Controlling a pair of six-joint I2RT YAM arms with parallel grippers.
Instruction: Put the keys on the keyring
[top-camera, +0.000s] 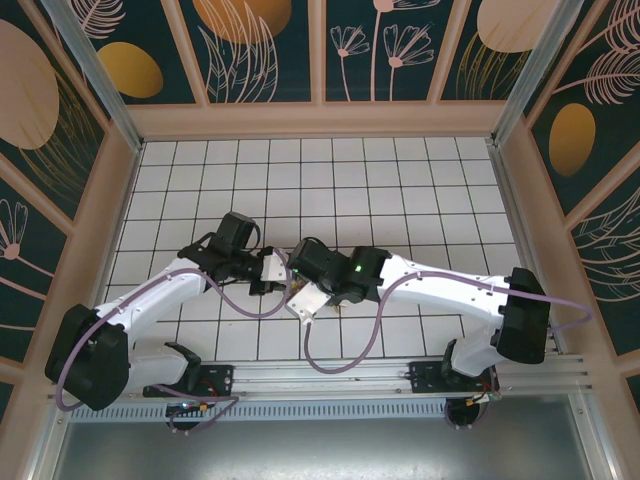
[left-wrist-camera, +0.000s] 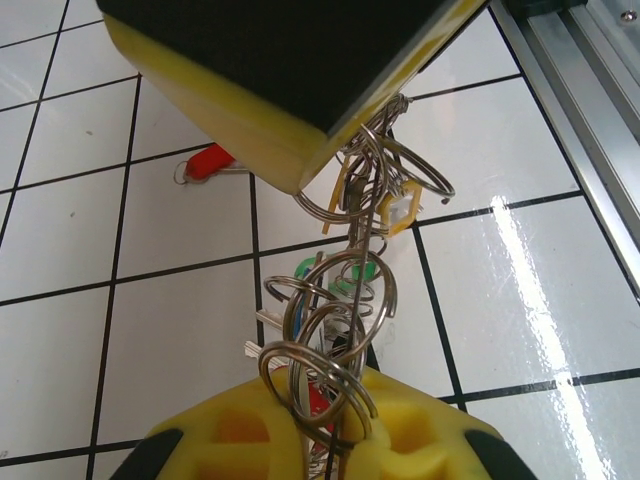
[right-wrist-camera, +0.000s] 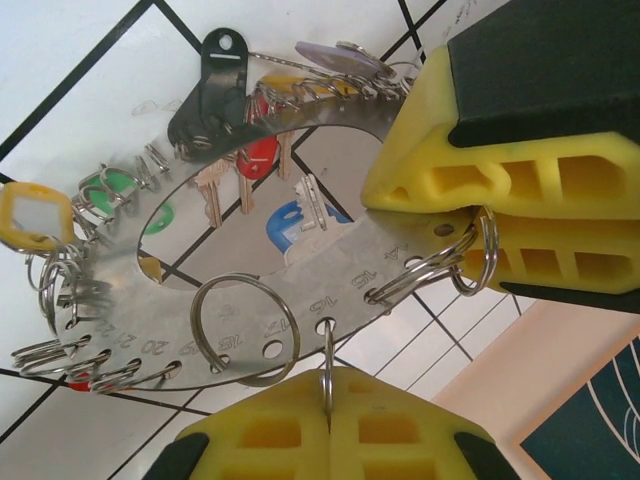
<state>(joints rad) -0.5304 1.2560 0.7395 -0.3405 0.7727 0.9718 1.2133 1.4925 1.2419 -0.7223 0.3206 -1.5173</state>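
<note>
Grippers meet overhead above the white tiled table (top-camera: 400, 180): left gripper (top-camera: 274, 273), right gripper (top-camera: 300, 294). Left wrist: yellow fingers (left-wrist-camera: 420, 440) pinch the flat silvery numbered metal plate (right-wrist-camera: 340, 265) edge-on. Right wrist: fingers (right-wrist-camera: 260, 440) pressed together on the thin silvery wire keyring (right-wrist-camera: 327, 362) hanging from it; coloured-headed silvery keys (right-wrist-camera: 258, 160) lie beneath.

Both arms reach in from the near edge, and their wrists meet in the middle of the top view. The left arm (top-camera: 160, 290) slants up and to the right, then bends at the wrist toward its partner. The right arm (top-camera: 445, 285) runs leftward, almost level. The left hand (left-wrist-camera: 330, 425) presses its yellow fingers (right-wrist-camera: 470, 185) together on the edge of the keyring (right-wrist-camera: 365, 255). The right hand (right-wrist-camera: 328, 405), just beside it, pinches a small wire ring (right-wrist-camera: 327, 372) between its closed tips.
</note>
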